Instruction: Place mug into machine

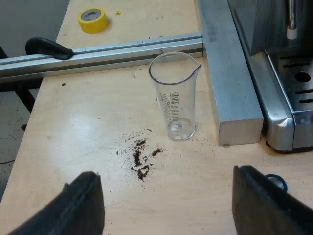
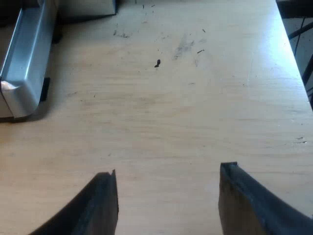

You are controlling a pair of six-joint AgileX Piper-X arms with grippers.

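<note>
- Plainly, the left gripper (image 1: 168, 210) hangs low over the bench (image 1: 73, 137), its two fingers spread wide with nothing between them. The machine (image 1: 288, 98) stands ahead of it, drip-tray corner nearest.
- The right gripper (image 2: 166, 205) is likewise wide open and empty, and a rounded metal corner of the machine (image 2: 22, 73) lies ahead of it across the bench.
- Which way the mug lies from either gripper, and which arm is nearer it, I cannot tell. My judgement is that the mug must be found and gripped before any move toward the machine.
- One measuring glass (image 1: 175, 98) stands upright between the left gripper and the machine. It is just beside the end of a metal bar (image 1: 230, 88) that runs along the machine's side.
- Counted: one machine, one measuring glass, two grippers.
- Also counted: two metal bars, the second (image 1: 98, 51) meeting the first beyond the glass; one yellow tape roll (image 1: 93, 19) and one black clamp handle (image 1: 46, 47), both well apart from the machine.
- One scatter of coffee grounds (image 1: 141, 159) lies near the glass's foot.
</note>
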